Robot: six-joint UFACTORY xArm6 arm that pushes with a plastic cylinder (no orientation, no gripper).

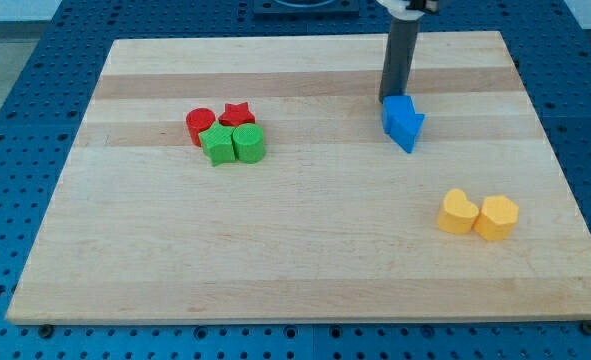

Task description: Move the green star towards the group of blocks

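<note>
The green star (216, 145) lies left of centre on the wooden board (305, 250), touching a green round block (248, 143) on its right. A red cylinder (200, 124) and a red star (237, 114) sit just above them, so the four form a tight cluster. My rod comes down from the view's top, and my tip (388, 99) rests at the upper left edge of a blue cube touching a blue triangle, far to the right of the green star.
Two yellow blocks sit side by side at the lower right, a heart-like one (458, 212) and a hexagonal one (496, 217). Blue perforated table (15, 150) surrounds the board.
</note>
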